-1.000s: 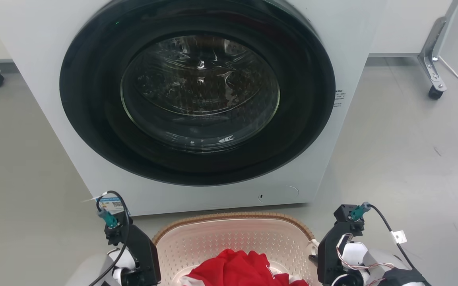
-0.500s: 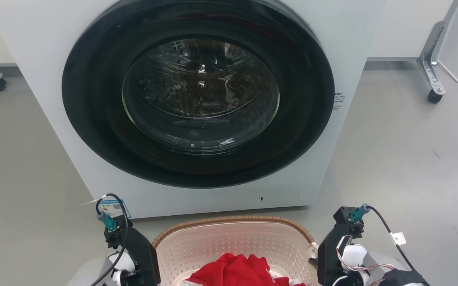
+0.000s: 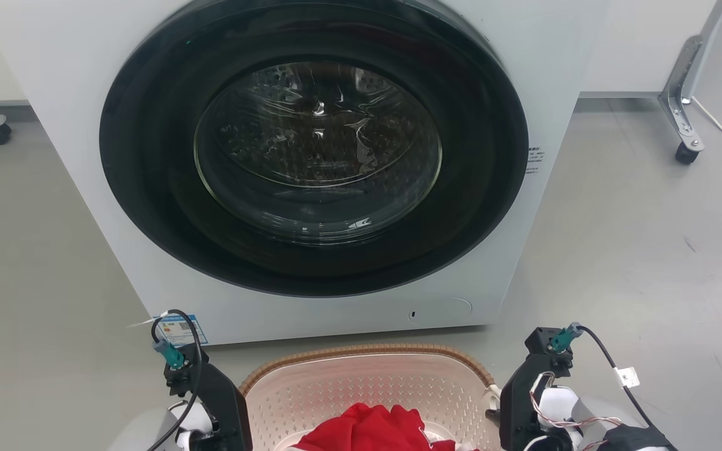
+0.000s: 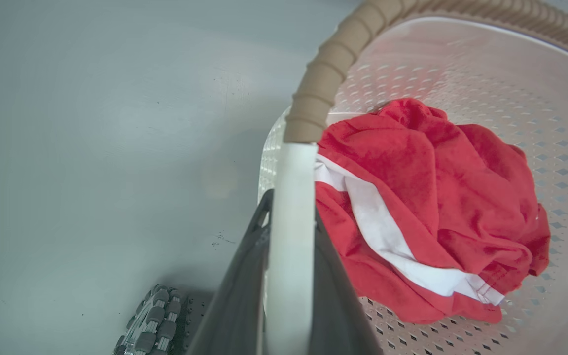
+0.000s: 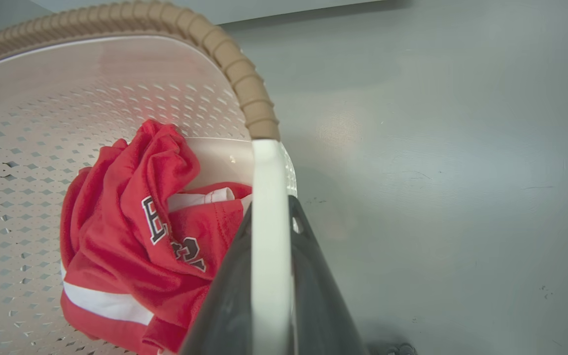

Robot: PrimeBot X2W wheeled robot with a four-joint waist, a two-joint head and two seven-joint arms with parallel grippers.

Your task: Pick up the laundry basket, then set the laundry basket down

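head view: one washing machine (image 3: 54, 94), one laundry basket (image 3: 367, 382) just in front of it holding one red garment (image 3: 367, 432), two grippers. left gripper (image 4: 290, 207) clamped on the left white handle (image 4: 291, 167), right gripper (image 5: 269, 212) clamped on the right handle (image 5: 266, 167). laundry basket hangs between the two on the near side of the washing machine; floor contact cannot be told.

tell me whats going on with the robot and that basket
The robot has the laundry basket gripped from both sides in front of a closed washing machine. Its left end effector is clamped on one white side handle, and its right end effector on the other handle. A crumpled red and white garment lies inside. Whether the basket is off the floor is hard to tell.
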